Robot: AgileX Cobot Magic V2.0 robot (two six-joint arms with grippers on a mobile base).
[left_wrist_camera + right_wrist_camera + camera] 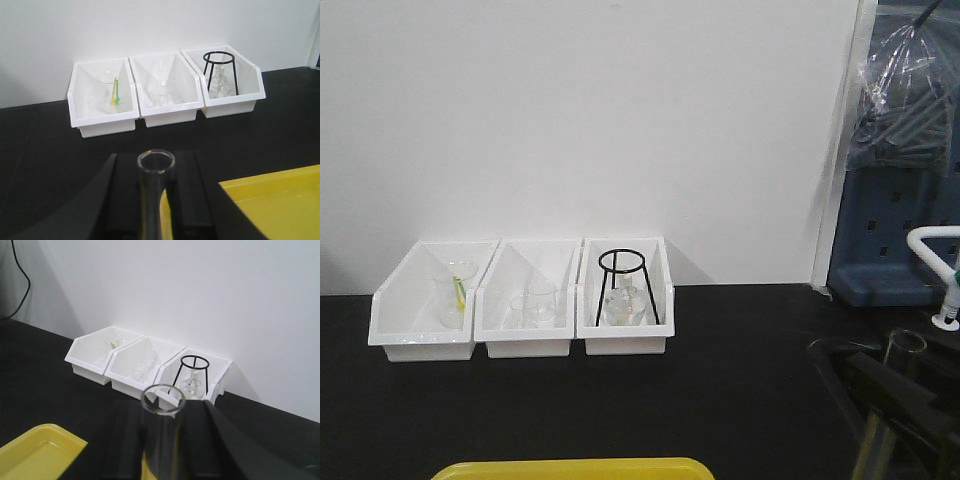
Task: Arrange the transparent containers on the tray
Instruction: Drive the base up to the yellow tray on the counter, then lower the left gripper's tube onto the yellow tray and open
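A clear test tube (156,200) stands upright between the black fingers of my left gripper (156,172), which is shut on it; its round rim is open at the top. Just right of and below that gripper lies the yellow tray (272,200). My right gripper (162,415) is shut on a second clear test tube (161,440), also upright, with the tray (35,452) to its lower left. In the front view the right gripper (895,385) and its tube (906,345) sit at the bottom right, and the tray's far rim (575,468) shows at the bottom edge. The left gripper is out of that view.
Three white bins (528,345) stand in a row against the back wall. The left one holds a beaker (455,290) with a yellow-green item, the middle one small beakers (535,303), the right one a black tripod stand (623,285) over a flask. A blue pegboard unit (900,230) stands at far right.
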